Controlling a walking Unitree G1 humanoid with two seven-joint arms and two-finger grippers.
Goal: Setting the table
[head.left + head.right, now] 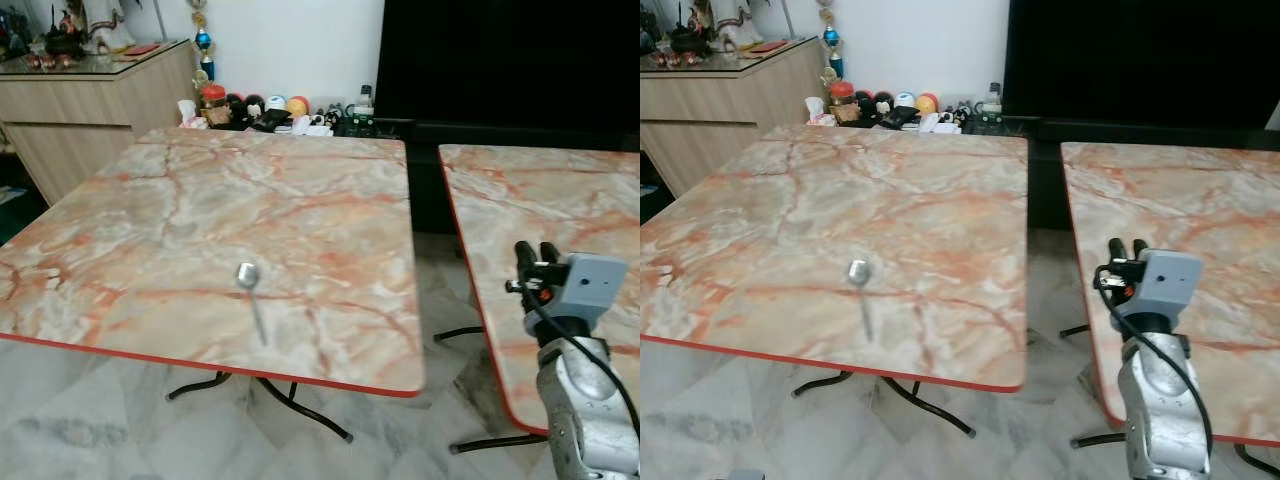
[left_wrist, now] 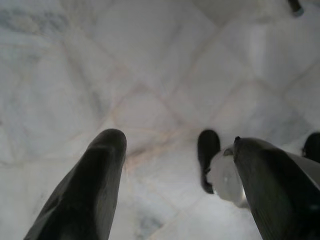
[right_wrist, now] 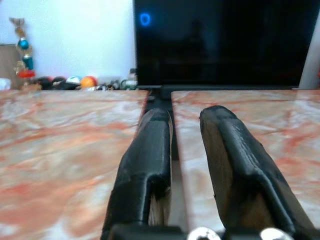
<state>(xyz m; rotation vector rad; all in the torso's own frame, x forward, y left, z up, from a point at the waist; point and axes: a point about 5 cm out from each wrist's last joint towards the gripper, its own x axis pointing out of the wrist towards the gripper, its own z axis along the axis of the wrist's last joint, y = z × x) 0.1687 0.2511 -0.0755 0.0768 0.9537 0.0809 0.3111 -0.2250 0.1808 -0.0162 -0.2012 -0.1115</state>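
A metal spoon (image 1: 250,290) lies alone on the left marble table (image 1: 300,180), bowl pointing away, near the table's front edge. My right gripper (image 1: 536,250) is raised at the left edge of the right marble table (image 1: 570,190), well to the right of the spoon. In the right wrist view its two black fingers (image 3: 150,150) stand close together with nothing between them, pointing along the gap between the tables. My left gripper (image 2: 175,140) hangs low over the pale tiled floor with its fingers wide apart and empty.
A narrow gap (image 1: 430,240) separates the two tables. Black metal legs (image 1: 300,405) spread under the left table. A wooden sideboard (image 1: 90,100) stands at the back left, a large black screen (image 1: 500,60) behind, with several small items (image 1: 270,110) along the wall.
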